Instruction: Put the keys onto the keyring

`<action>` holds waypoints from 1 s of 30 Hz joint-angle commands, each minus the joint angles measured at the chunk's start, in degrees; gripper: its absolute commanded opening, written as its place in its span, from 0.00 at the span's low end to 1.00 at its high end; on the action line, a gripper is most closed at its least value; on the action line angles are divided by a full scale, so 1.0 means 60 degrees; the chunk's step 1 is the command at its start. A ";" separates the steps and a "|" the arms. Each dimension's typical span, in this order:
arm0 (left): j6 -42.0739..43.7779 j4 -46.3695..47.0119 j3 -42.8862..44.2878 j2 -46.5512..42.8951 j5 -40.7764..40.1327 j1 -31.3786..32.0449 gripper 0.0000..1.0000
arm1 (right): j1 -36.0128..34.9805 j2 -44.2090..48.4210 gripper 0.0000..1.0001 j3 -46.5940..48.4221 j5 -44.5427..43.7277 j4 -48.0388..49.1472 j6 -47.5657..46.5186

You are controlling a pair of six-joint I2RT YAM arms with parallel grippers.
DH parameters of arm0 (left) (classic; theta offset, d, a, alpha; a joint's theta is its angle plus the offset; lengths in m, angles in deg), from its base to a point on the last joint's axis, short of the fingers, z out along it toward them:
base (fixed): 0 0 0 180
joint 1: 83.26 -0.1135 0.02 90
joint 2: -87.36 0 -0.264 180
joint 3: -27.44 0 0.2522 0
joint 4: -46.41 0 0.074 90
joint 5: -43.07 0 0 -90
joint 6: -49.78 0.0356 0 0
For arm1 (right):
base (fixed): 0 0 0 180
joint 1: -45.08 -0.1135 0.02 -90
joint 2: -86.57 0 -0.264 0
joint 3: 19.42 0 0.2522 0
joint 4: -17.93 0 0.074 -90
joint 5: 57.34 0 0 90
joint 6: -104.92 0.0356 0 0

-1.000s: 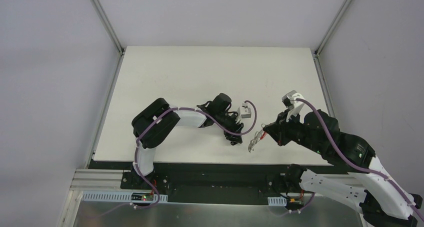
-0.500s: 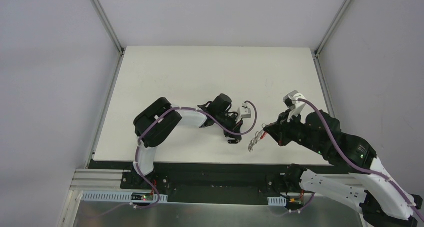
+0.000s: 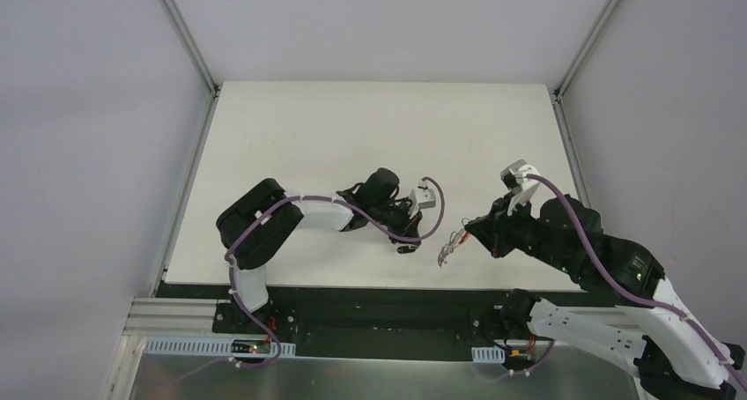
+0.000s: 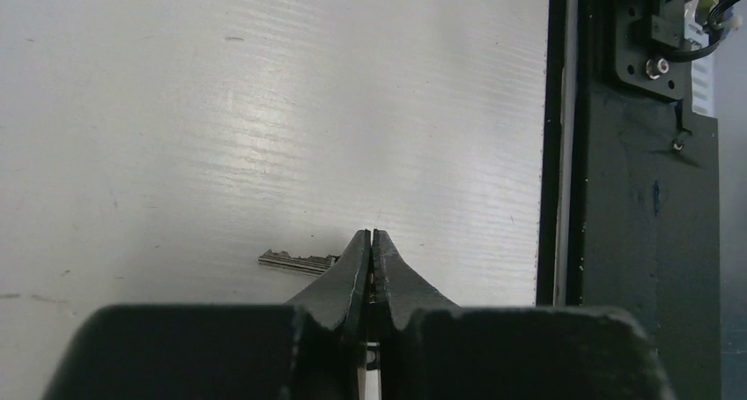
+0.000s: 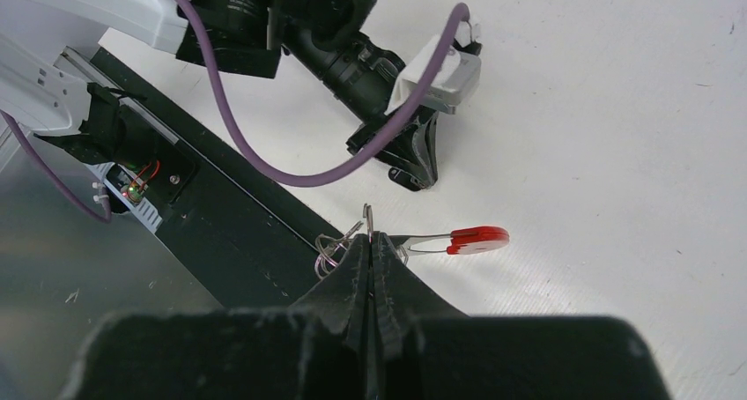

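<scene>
left gripper (image 4: 372, 234), fully closed, is beside the tiny silver metal key (image 4: 291, 261); right gripper (image 5: 370, 240) clamps the silver wire keyring with red crescent (image 5: 476, 239).

- A white rectangular tabletop (image 3: 352, 127) is seen from above; fine parallel ridges are shown on it in the left wrist view.
- A black strip (image 3: 352, 292) is set along its near edge.
- One small silver key (image 4: 289, 260) is laid flat on the tabletop close to the near edge, about midway along it. Only the toothed blade is shown, the head being hidden.
- A few tiny dark specks (image 4: 233, 39) are scattered over the white surface.
</scene>
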 commanded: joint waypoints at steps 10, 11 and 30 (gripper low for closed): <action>-0.0736 0.1216 -0.0843 -0.2833 -0.0807 0.0061 0.00 | 0.0007 0.0080 0.00 0.0096 0.0386 0.0529 -0.0031; -0.0732 0.1231 -0.0917 -0.3012 -0.0929 0.0068 0.00 | 0.0008 0.0084 0.00 0.0099 0.0440 0.0524 -0.0060; -0.1246 0.1175 -0.1697 -0.7299 -0.0926 0.0065 0.00 | 0.0005 -0.0625 0.00 0.0055 0.2713 0.1255 -0.0350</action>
